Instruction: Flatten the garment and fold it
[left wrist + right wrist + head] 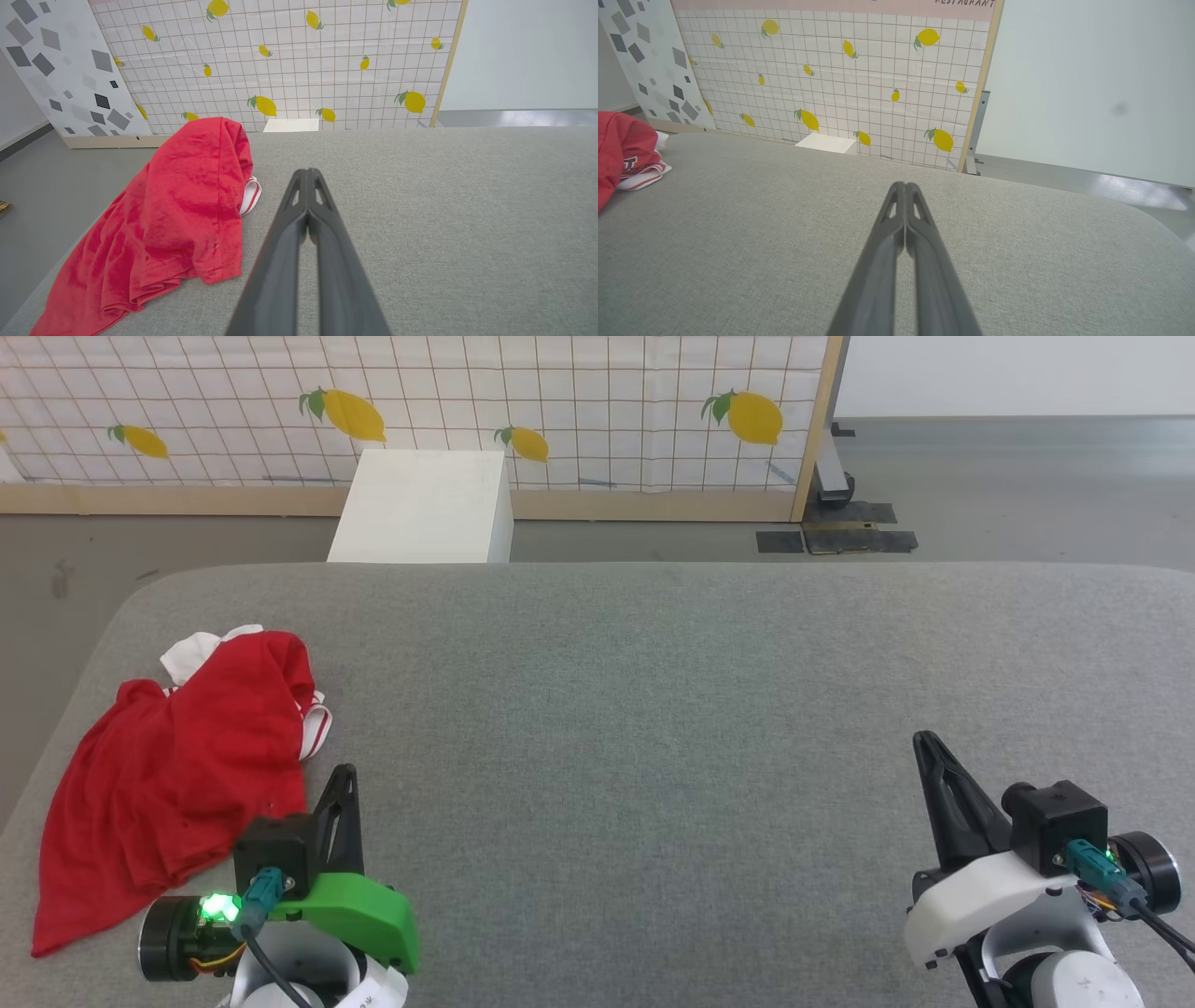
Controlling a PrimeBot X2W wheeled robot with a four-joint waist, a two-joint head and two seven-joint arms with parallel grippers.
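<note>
The garment, a red T-shirt with white sleeves, lies crumpled in a heap at the left end of the grey table. One white sleeve with red stripes pokes out on its right side. My left gripper rests at the lower left, just right of the heap, shut with nothing in it. In the left wrist view the garment lies left of the closed gripper. My right gripper sits at the lower right, far from the cloth, shut and empty. The right wrist view has the garment at its left edge.
A white box stands on the floor behind the table, in front of a lemon-patterned screen. The table's left edge runs close to the garment. Grey table surface stretches between the two grippers.
</note>
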